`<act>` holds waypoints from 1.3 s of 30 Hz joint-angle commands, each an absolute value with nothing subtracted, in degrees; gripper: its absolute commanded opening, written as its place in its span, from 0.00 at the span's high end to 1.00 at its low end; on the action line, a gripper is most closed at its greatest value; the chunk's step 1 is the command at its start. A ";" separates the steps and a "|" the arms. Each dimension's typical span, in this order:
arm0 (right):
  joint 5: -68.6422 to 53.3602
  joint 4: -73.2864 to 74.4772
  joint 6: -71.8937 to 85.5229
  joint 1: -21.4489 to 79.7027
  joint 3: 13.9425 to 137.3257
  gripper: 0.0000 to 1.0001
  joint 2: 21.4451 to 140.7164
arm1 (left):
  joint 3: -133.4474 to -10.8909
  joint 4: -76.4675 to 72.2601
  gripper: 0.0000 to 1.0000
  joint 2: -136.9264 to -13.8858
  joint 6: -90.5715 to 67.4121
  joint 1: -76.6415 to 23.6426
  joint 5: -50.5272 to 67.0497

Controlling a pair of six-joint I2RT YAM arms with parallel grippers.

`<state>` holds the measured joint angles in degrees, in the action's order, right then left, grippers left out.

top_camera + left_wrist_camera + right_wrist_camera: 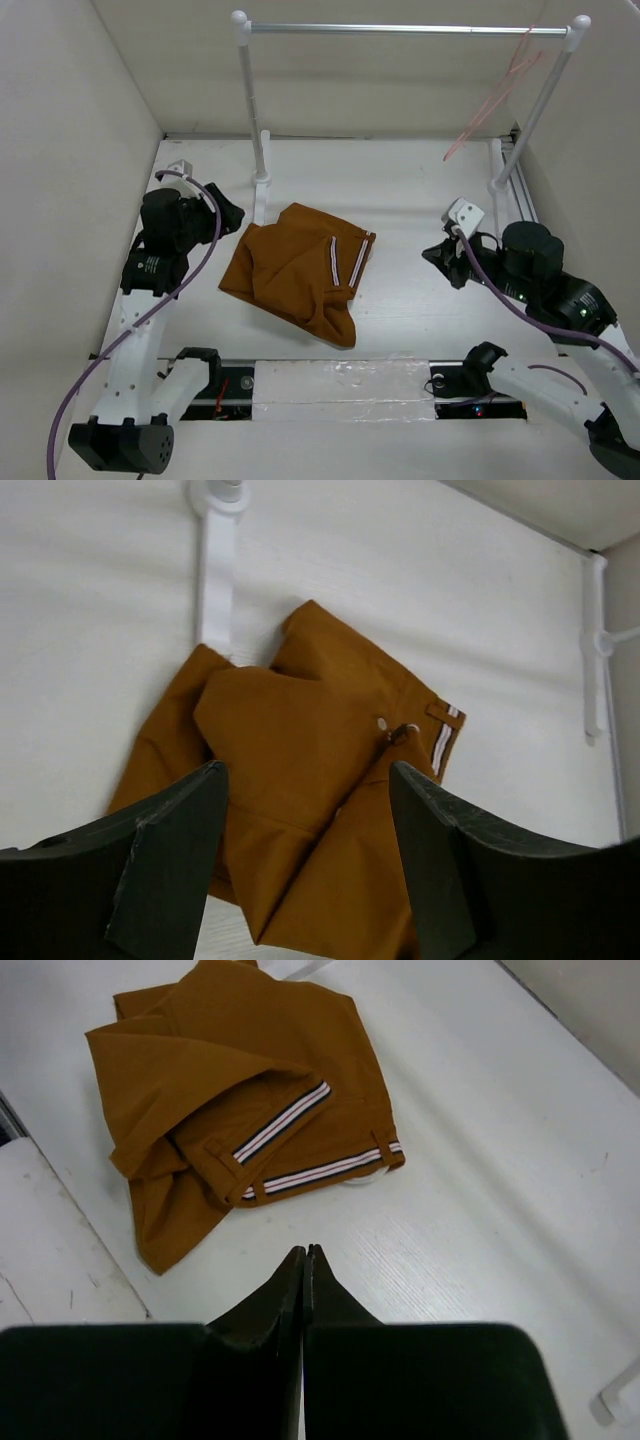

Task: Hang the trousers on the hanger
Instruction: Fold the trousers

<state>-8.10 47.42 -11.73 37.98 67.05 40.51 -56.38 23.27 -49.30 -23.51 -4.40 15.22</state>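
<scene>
The rust-brown trousers [300,270] lie crumpled on the white table in the middle, with the striped waistband lining [345,262] turned up on their right side. They also show in the left wrist view [310,790] and the right wrist view [230,1110]. The pink hanger [500,95] hangs from the right end of the silver rail. My left gripper [228,216] is open and empty, just left of the trousers. My right gripper [432,256] is shut and empty, to the right of the trousers, above bare table [305,1252].
A silver rail [400,29] on two white posts [252,100] [535,105] spans the back of the table. The left post's base [215,570] stands right behind the trousers. White walls close in the left, right and back sides.
</scene>
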 commanded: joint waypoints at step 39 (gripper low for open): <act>-28.29 8.44 -30.15 44.56 79.28 0.85 105.38 | -31.45 1.93 0.95 -74.53 -47.02 6.33 21.55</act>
<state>-21.89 15.31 -30.98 44.27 75.46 105.95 -29.15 5.10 -74.61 -47.59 6.68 22.87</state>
